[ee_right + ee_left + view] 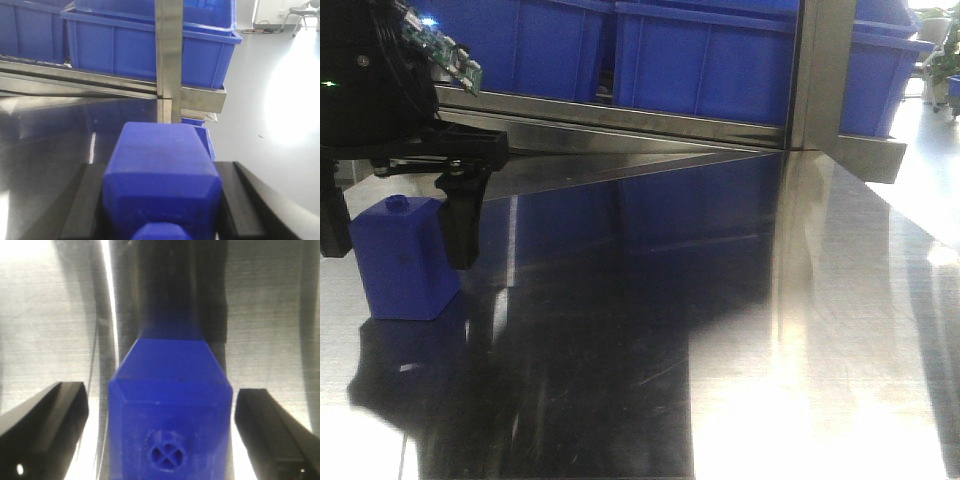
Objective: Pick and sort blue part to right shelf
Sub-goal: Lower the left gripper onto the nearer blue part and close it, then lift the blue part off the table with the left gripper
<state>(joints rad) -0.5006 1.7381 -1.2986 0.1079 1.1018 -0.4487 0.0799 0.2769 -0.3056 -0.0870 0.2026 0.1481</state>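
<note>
Blue part (161, 150) clamped in right gripper (160, 167), right wrist view only; left gripper (160, 389) spread astride squat block (170, 425).

Reflective steel tabletop (720, 350), glossy grey floor (260, 150) with bright glare, distant chair (300, 12).

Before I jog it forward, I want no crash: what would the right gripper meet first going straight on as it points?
Probably the steel upright of the right shelf, dead ahead of the right gripper and the blue part it clamps; blue bins sit behind it. Distance is unclear.
</note>
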